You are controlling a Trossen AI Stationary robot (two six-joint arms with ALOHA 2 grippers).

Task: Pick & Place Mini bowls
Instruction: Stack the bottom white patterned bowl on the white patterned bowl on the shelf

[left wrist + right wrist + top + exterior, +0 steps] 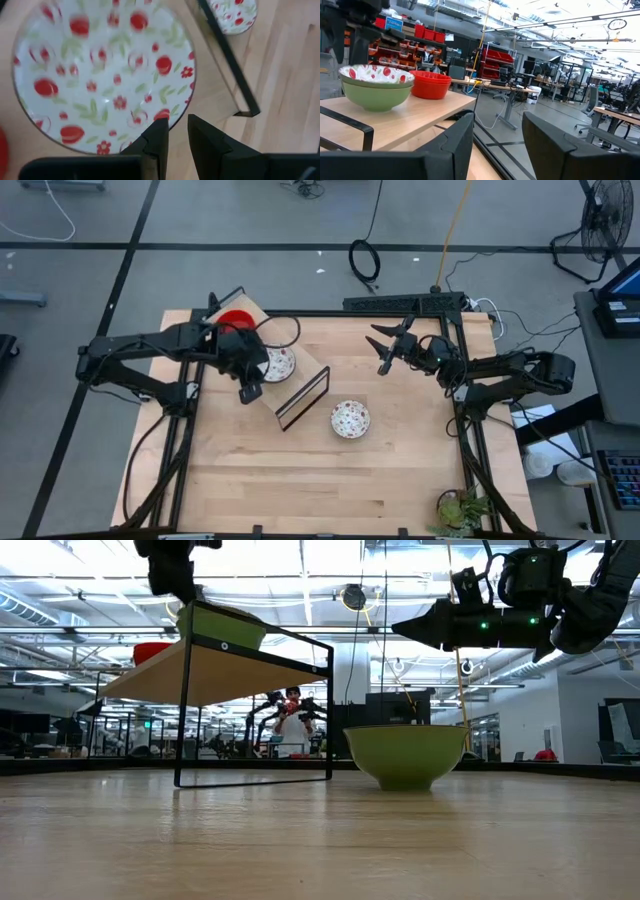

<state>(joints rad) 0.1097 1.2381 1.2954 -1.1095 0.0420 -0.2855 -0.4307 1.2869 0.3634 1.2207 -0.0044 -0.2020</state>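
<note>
A white floral mini bowl (282,364) with a green outside (225,625) sits on a small raised wooden shelf (305,395), beside a red mini bowl (236,322) (430,84). A second floral bowl (350,419) (405,755) rests on its foot on the table, right of the shelf. My left gripper (177,132) (250,375) stands over the shelf bowl's rim, part open. My right gripper (380,348) (497,135) hovers open above the table's far right part, pointing toward the shelf. No other bowls are in view. My left gripper is just above the shelf bowl's rim (170,124) and holds nothing. It comes from above, pointing down. The bowl sits level with its foot on the shelf top (420,112).
The shelf's black frame (182,710) stands left of the table's middle. A cable box (400,304) lies along the far edge and a small plant (460,510) sits at the near right corner. The near half of the table is bare wood. A person (292,725) is far behind.
</note>
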